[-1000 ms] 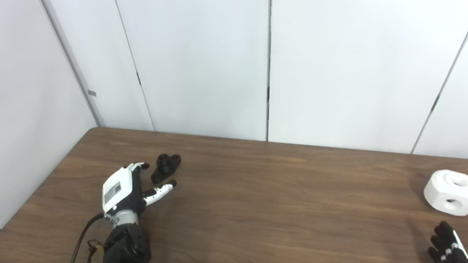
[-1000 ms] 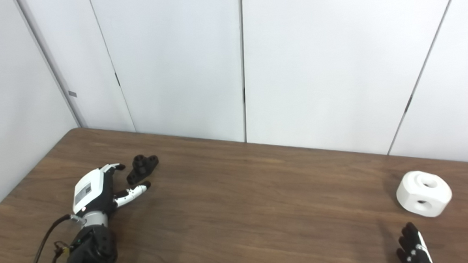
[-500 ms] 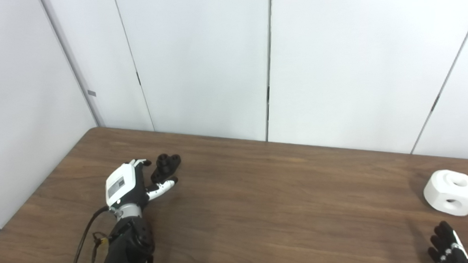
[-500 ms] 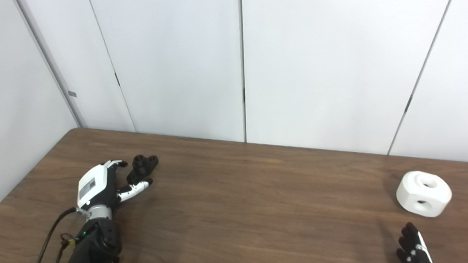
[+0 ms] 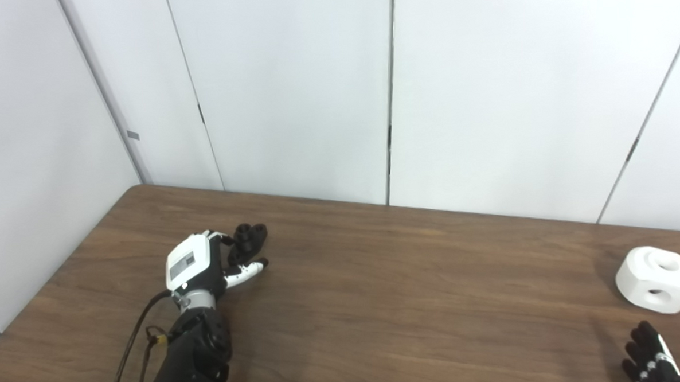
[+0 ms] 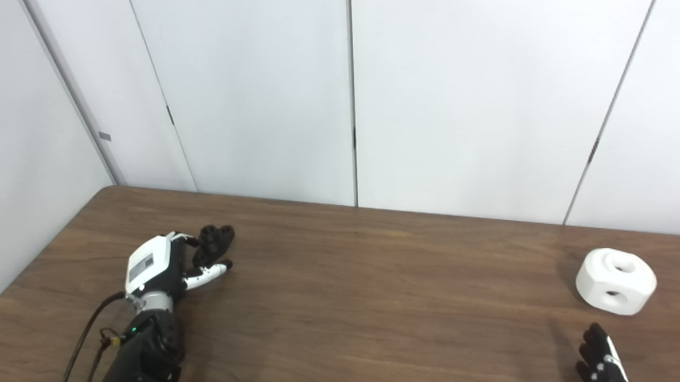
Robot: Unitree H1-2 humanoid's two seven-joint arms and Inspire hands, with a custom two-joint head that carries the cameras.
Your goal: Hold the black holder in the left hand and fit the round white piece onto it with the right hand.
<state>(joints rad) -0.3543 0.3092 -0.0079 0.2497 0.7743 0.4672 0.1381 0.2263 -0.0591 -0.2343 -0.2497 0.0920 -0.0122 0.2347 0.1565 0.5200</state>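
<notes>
The black holder (image 5: 249, 240) lies on the wooden table (image 5: 413, 291) at the far left. My left hand (image 5: 197, 267) is right against it, fingers behind its left side and thumb (image 5: 250, 269) stretched out just in front; the hand is open and the holder rests on the table. The round white piece (image 5: 658, 279), with holes in its top and side, sits at the far right. Only the black fingertips of my right hand (image 5: 648, 356) show at the bottom right corner, extended and apart, a little short of the white piece and holding nothing.
White wall panels (image 5: 393, 91) stand along the table's far edge and left side. A black cable (image 5: 130, 352) runs along my left forearm. A wide stretch of bare wood lies between the two objects.
My left hand has moved forward and to the right until the holder sits between fingers and thumb. The holder has shifted and turned slightly. The right hand and the white piece have not moved.
</notes>
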